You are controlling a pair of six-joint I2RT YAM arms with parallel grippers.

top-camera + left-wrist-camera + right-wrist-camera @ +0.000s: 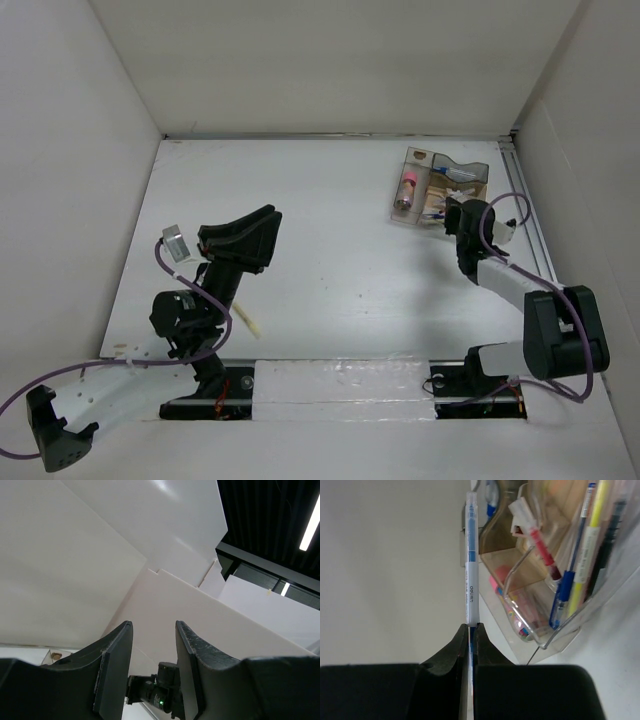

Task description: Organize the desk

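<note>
— What has your right gripper [470, 627] got?
— A pen [471, 575], white and blue with small print on the barrel. My two fingers are pressed together on its lower end, and the rest of it sticks straight out beyond the tips.
— Where is that?
— At the far right of the desk [330, 270], just beside the clear tray [470, 162]. The tray sits close to the metal rail [533, 230] along the right edge. (From my wrist camera the pen runs alongside the tray's outer wall. I cannot tell whether it touches.)
— What is in the tray?
— Several pens lean in one compartment, a blue one and a yellow one among them. Something pink lies in another.
— And your left gripper [153, 630]?
— Its fingers are spread apart, with the wall showing through the gap. It is lifted off the desk on the left side and tilted upward, so its camera sees mostly the white wall panels [75, 555] and a dark ceiling [270, 515].
— And the desk itself?
— The white tabletop lies flat beneath both my arms. It runs from my bases at the near edge to the back panel, with walls on three sides.
</note>
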